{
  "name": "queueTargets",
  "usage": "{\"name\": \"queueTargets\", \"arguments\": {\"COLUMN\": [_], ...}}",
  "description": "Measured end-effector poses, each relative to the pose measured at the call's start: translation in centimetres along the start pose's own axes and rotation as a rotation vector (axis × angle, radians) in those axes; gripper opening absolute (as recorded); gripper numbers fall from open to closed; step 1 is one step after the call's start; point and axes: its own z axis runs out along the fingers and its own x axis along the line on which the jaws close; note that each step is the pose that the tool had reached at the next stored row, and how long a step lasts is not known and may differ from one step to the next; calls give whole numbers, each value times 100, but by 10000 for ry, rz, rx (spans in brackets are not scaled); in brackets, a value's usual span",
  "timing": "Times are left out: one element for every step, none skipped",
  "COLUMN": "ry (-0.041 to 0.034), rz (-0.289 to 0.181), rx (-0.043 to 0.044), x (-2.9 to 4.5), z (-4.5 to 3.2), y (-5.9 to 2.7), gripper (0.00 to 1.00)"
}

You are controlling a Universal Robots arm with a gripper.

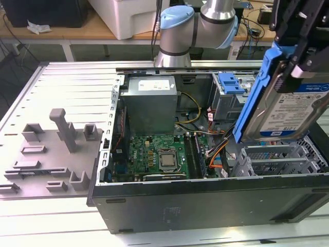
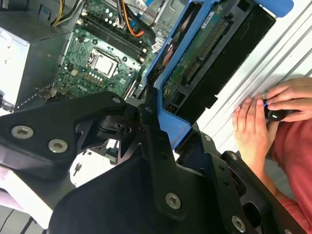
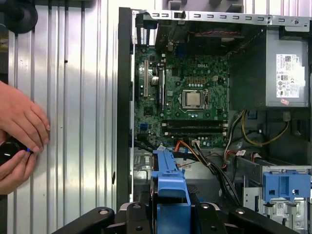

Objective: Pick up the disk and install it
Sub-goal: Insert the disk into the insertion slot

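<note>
I see the computer case (image 1: 205,203) lying on its side with its lid off, like an open box. Inside the case a flat green board (image 1: 154,152) covers the floor, with a shiny silver chip (image 1: 166,160) near its middle. At one end of the case sits a big grey metal box (image 1: 150,100) with a white sticker. Yellow, orange and black wires (image 1: 216,149) curl from the board toward the other end of the case. There I find a small blue latch (image 1: 230,82) with ribs, and a grey metal cage (image 1: 277,157) full of little holes.

My claw (image 1: 294,60) is closed tight on the disk (image 1: 288,98) and holds it in the air above the cage end of the case, tilted up on its edge. The disk is flat and silver, with a white-and-blue label and a bright blue plastic rail around it. In the second wrist view the claw (image 2: 165,131) grips the blue rail, and I see the disk's (image 2: 204,53) green underside.

The disk's top is hidden behind the claw's black fingers (image 1: 281,77), and the disk covers a corner of the case behind it. In the first wrist view I see just the thin blue edge of the disk (image 3: 168,170).

The case rests on a grey metal surface (image 1: 67,87) with long ridges. Blocky grey plastic shapes (image 1: 64,128) stand on it beside the case. A person's hands (image 3: 22,122) rest on the surface outside the case, around a small black thing (image 3: 9,150) I cannot make out.
</note>
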Motion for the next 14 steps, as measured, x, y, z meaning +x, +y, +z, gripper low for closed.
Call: {"name": "queueTargets", "arguments": {"ry": [-1, -2, 2, 2, 2, -1, -2, -1, 0, 0, 1, 2, 1, 0], "rz": [-1, -1, -2, 0, 0, 0, -1, 0, 0, -1, -1, 0, -1, -1], "rx": [0, 0, -1, 0, 0, 0, 0, 0, 0, 0, 0, 0, 0, 0], "x": [9, 13, 20, 24, 28, 36, 41, 51, 64, 71, 76, 85, 91, 97], "z": [10, 16, 25, 30, 35, 46, 52, 60, 73, 80, 85, 93, 98, 104], "y": [-32, -47, -76, -90, -101, -121, -130, -146, -169, -183, -193, -209, -219, -228], "gripper": [37, 37, 37, 37, 37, 37, 37, 37, 37, 37, 37, 37, 37, 37]}}
